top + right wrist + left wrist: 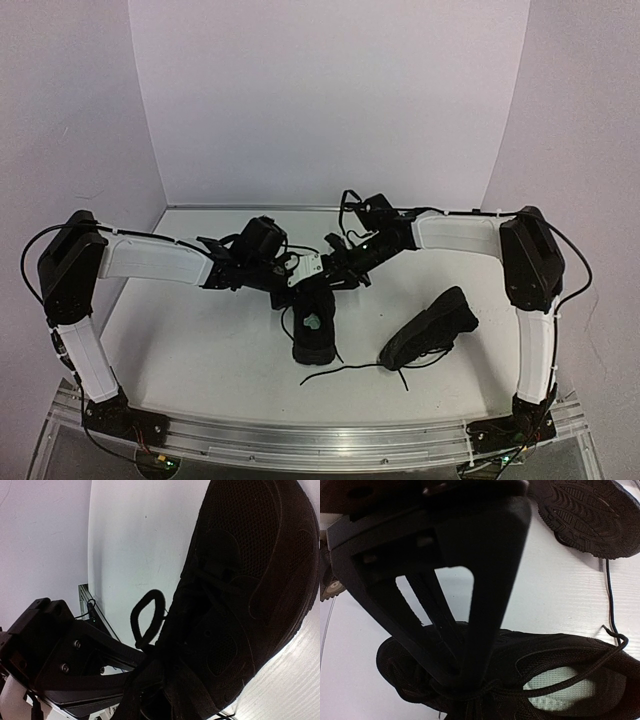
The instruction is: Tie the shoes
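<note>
One black shoe [313,338] stands upright mid-table, its pale insole [560,690] showing. My left gripper [465,682] is shut on its black lace at the top of the tongue, and the lace [580,672] lies slack across the shoe opening. My right gripper [325,272] reaches in from the right and meets the left gripper [293,290] over the same shoe [250,580]. A small lace loop [147,617] stands up beside the shoe. The right jaws are lost in black against the shoe. The second shoe [432,328] lies tilted to the right, its sole [590,515] turned up.
Loose lace ends [345,372] trail over the white table in front of both shoes, and one thin lace [610,595] runs from the tipped shoe. White walls close in at the back and sides. A metal rail [320,440] runs along the near edge.
</note>
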You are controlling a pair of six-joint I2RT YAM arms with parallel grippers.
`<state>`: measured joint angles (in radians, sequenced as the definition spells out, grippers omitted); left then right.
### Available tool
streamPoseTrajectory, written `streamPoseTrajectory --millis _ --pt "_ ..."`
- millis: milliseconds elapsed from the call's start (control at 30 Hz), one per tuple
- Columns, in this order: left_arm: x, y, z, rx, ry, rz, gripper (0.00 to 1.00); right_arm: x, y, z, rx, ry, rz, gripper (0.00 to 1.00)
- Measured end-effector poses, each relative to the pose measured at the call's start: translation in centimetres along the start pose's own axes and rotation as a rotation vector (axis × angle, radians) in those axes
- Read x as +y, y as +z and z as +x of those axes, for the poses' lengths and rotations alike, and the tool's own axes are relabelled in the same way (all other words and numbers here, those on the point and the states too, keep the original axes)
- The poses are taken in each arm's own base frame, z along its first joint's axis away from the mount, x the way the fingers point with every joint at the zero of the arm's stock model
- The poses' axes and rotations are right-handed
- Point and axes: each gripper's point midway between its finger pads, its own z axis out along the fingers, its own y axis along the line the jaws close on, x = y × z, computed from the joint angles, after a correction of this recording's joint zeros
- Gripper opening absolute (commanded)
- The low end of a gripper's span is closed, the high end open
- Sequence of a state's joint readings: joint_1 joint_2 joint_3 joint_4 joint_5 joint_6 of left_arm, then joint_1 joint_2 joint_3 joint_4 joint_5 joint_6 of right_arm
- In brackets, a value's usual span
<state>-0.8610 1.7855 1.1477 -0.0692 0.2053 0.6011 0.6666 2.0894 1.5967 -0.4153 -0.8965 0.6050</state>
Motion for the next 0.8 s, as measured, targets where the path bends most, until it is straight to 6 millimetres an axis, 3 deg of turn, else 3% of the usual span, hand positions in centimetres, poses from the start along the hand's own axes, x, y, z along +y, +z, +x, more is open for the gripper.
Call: streamPoseTrajectory --millis 600,800 --pt "-0.02 0.21 0.97 -0.005 0.004 -0.033 0.0 0.8 0.71 0.15 0.034 0.047 -0.088 0.17" --pt "0.06 0.19 1.03 -0.004 0.004 -0.04 0.0 0.79 0.85 0.18 0.037 0.053 -0.098 0.07"
